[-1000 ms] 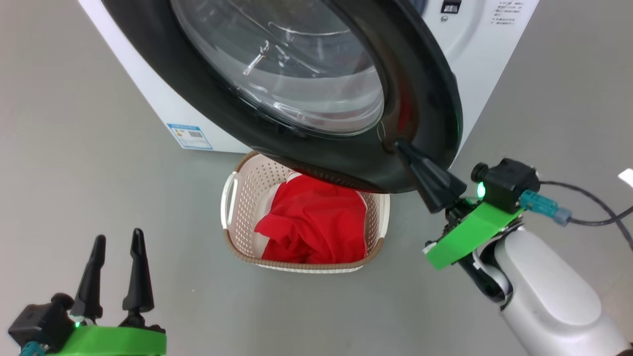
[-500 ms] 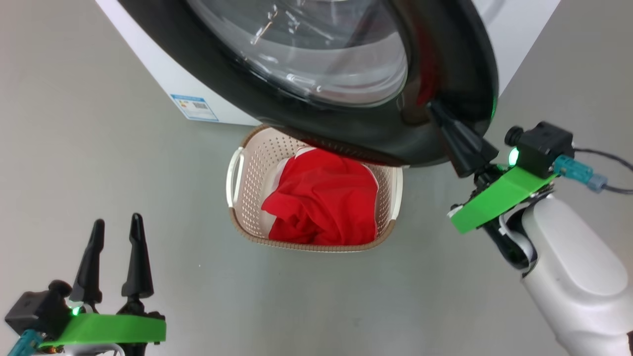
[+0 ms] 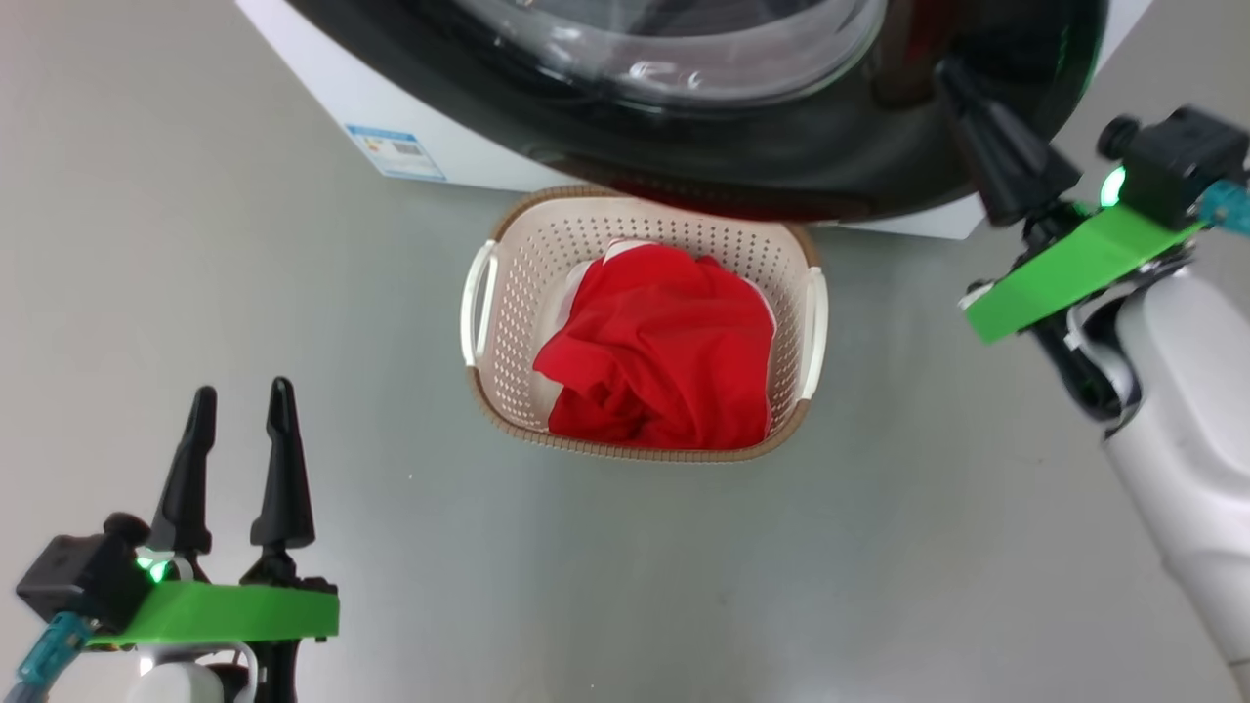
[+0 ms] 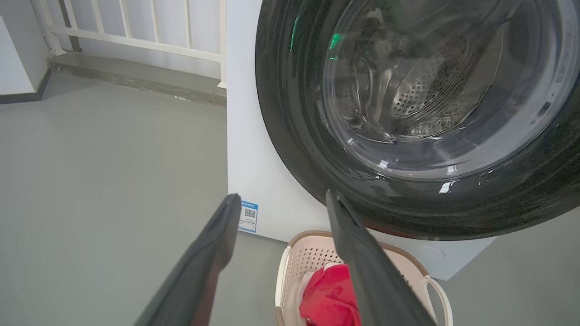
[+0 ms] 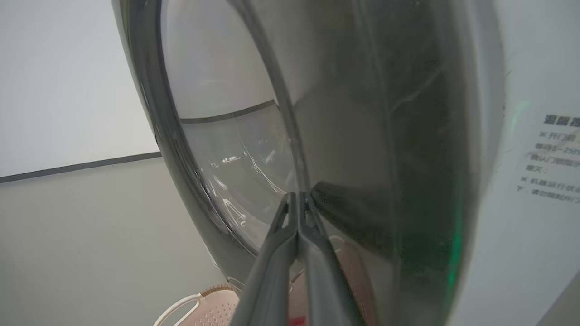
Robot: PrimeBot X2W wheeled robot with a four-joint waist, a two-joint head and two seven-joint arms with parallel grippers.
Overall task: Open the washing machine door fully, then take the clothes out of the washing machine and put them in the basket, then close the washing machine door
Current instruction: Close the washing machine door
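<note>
The whole head view is sitting differently from a second ago, so the camera is moving rather than the things on the floor. Nearest the robot, at 7 o'clock, the left end effector (image 3: 242,392) is still hanging over the grey floor (image 3: 195,273), its fingers spread wide and holding nothing.

At the centre, the basket (image 3: 508,322) is now showing more of its brown rim, where a second ago the door was overhanging more of its far edge. The red clothes (image 3: 664,342) are lying heaped inside it as before.

At 2 o'clock the right end effector (image 3: 949,76), fingers pressed together with nothing between them, is leaning its tips on the black ring of the washing machine door (image 3: 781,166). Earlier it was at 3 o'clock, on the same part of the ring. The door is standing closer to the white washing machine (image 3: 312,68) than before; whether it is latched I cannot tell.

A blue label sticker (image 3: 395,151) is showing on the machine at the basket's 11 o'clock. The basket is sitting just in front of the machine, its far rim partly under the door's lowest edge. In the left wrist view the perforated drum (image 4: 421,90) is showing through the glass, a white railing (image 4: 136,42) is standing at 11 o'clock, and one finger is hiding part of the basket.
</note>
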